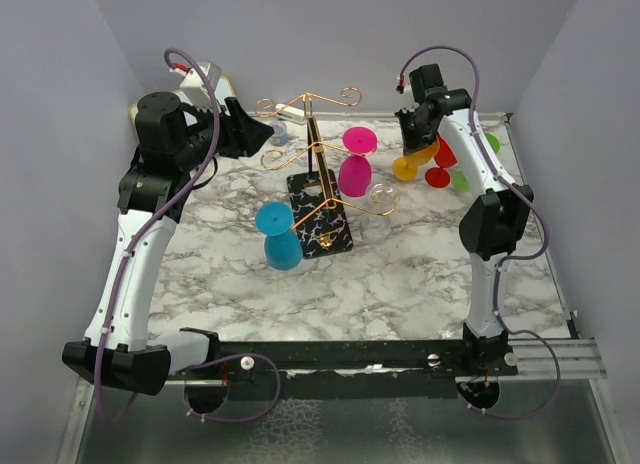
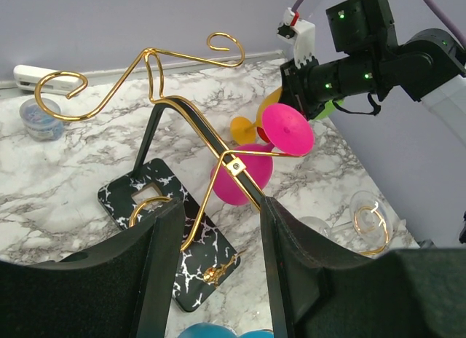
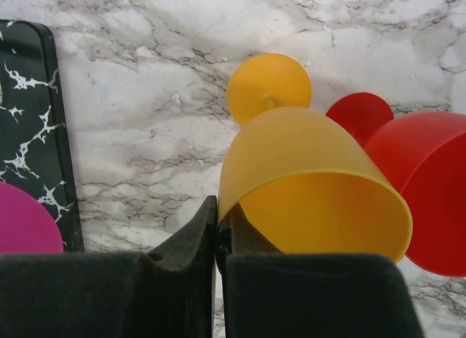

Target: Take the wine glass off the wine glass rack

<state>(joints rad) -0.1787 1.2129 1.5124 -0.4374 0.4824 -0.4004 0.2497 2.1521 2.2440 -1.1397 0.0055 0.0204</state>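
Observation:
The gold wire wine glass rack (image 1: 312,134) stands on its black veined base (image 1: 335,234) mid-table. A pink glass (image 1: 355,169) and a blue glass (image 1: 281,241) hang upside down on its arms. A clear glass (image 1: 384,196) is at a lower right arm. My right gripper (image 1: 418,142) is right of the rack, shut on the rim of a yellow glass (image 3: 306,170), one finger inside the bowl, one outside. My left gripper (image 1: 262,134) is open and empty at the rack's upper left; in its wrist view (image 2: 218,280) a rack arm (image 2: 211,145) runs between the fingers.
A red glass (image 3: 422,185) stands right beside the yellow one, with green pieces (image 1: 490,142) behind it at the table's right edge. A small clear pot with blue contents (image 2: 36,119) sits at the back left. Grey walls enclose the table.

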